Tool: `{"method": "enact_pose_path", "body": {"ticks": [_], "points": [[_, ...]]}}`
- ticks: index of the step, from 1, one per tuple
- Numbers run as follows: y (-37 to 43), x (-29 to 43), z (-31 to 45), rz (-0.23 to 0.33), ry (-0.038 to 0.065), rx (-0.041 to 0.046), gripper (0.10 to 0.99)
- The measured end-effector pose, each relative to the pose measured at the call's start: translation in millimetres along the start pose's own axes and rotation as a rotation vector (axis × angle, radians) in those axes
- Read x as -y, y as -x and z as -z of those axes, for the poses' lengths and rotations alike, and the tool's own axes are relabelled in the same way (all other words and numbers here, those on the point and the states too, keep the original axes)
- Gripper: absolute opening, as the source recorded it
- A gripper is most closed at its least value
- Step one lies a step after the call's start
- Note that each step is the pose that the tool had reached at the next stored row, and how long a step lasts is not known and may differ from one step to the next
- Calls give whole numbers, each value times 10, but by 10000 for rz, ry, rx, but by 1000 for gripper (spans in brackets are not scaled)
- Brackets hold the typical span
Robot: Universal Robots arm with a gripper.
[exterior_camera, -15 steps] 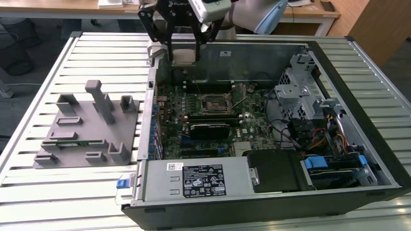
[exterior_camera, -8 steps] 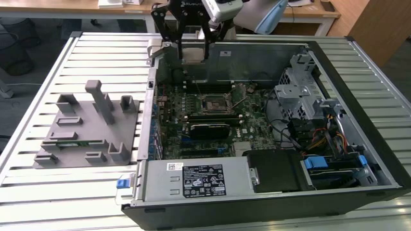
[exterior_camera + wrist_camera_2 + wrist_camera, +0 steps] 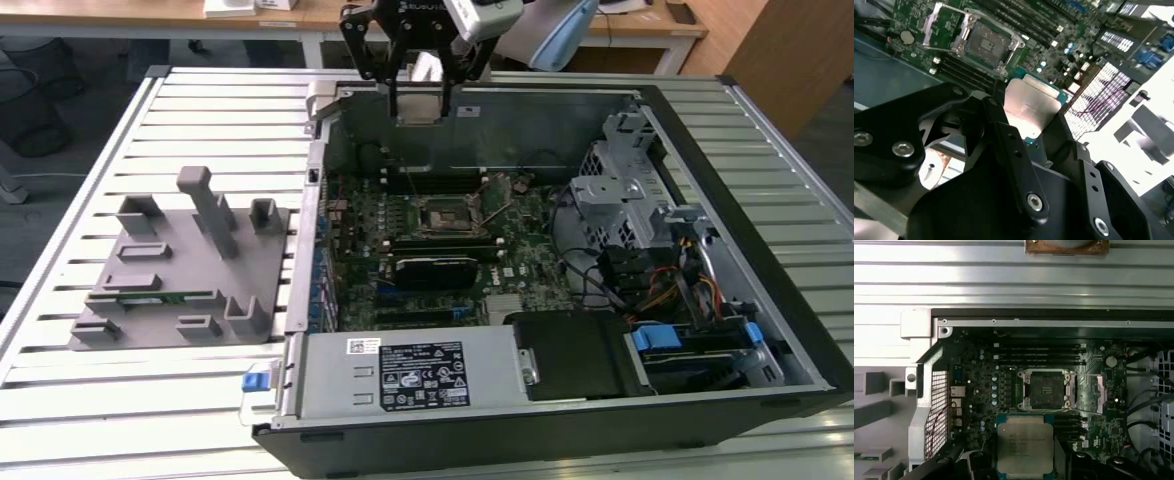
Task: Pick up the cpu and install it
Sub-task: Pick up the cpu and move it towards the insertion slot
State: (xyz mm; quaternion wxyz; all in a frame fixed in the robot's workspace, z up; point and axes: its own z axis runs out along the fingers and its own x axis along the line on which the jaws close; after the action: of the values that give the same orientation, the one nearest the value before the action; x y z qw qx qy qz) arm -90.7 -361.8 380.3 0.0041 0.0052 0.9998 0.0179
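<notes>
Exterior view: the pincer (image 3: pixel 420 102) is hanging over the far wall of the open computer case (image 3: pixel 534 432). It is pinching one cpu (image 3: pixel 419 108) by two opposite edges, jaws narrowed to the chip's width. The cpu is riding in the air, well apart from the one bare socket (image 3: pixel 1046 389). In the second wrist view, black fingers (image 3: pixel 1006 150) are hiding the chip's lower corners. The case is sitting on the slatted tabletop (image 3: pixel 200 110).
</notes>
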Motion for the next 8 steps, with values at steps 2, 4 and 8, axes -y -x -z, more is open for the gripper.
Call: {"method": "enact_pose_path", "body": {"ticks": [2,4,8], "points": [[56,-28,-9,-1,2,0,541],[114,-50,-14,1,9,2,541],[201,-100,-20,1,21,12,541]]}}
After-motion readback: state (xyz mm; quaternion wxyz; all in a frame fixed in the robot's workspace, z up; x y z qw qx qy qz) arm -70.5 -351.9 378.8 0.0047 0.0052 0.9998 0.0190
